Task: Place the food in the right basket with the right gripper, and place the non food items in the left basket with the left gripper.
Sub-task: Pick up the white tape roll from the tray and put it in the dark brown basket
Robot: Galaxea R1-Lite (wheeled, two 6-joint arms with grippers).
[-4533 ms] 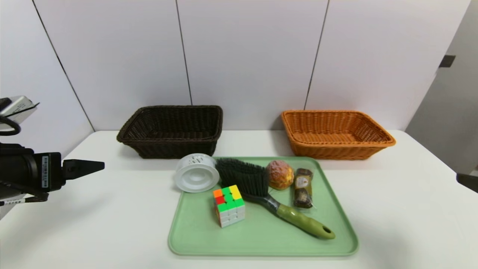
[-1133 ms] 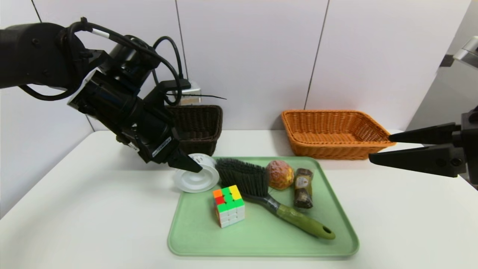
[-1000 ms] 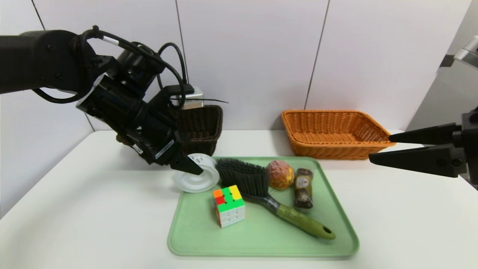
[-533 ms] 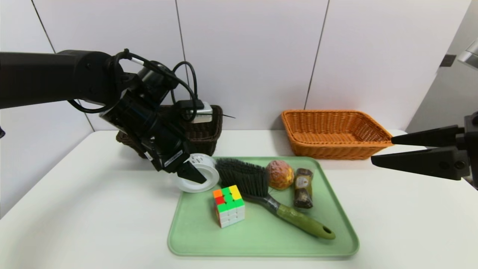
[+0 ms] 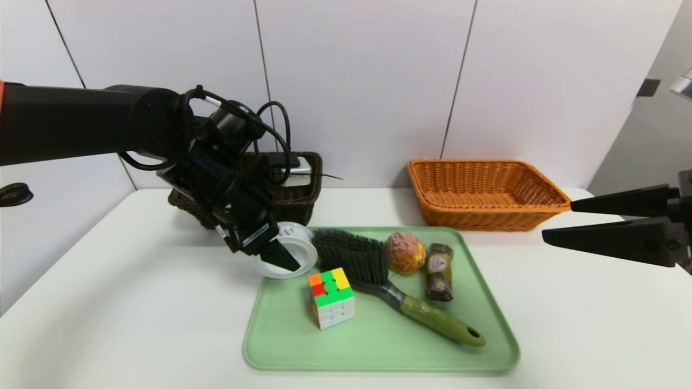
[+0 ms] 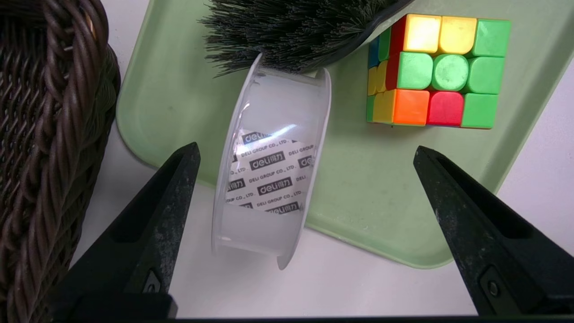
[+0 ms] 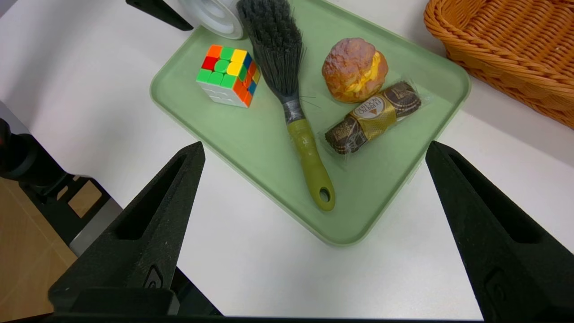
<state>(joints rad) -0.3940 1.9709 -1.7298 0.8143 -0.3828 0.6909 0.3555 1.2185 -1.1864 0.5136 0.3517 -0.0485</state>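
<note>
My left gripper (image 5: 281, 258) (image 6: 306, 151) hangs open over the white spool (image 5: 298, 243) (image 6: 269, 170), which leans on the far left rim of the green tray (image 5: 378, 348); the jaws straddle it without touching. Also on the tray are the puzzle cube (image 5: 331, 297), the green-handled brush (image 5: 440, 321), the bun (image 5: 405, 252) and the wrapped snack (image 5: 438, 272). The dark left basket (image 5: 294, 197) stands behind my left arm, partly hidden. Far right, my right gripper (image 5: 559, 220) (image 7: 315, 148) hovers open and empty near the orange right basket (image 5: 486, 194).
Both baskets stand against the back wall on the white table (image 5: 135, 302). The dark basket's wall (image 6: 40, 134) is close beside one left finger. The brush bristles (image 6: 287, 31) touch the spool's far side.
My left arm has come down and forward, bringing its open jaws lower around the spool. The right gripper has drifted left and slightly up. No object has moved.
</note>
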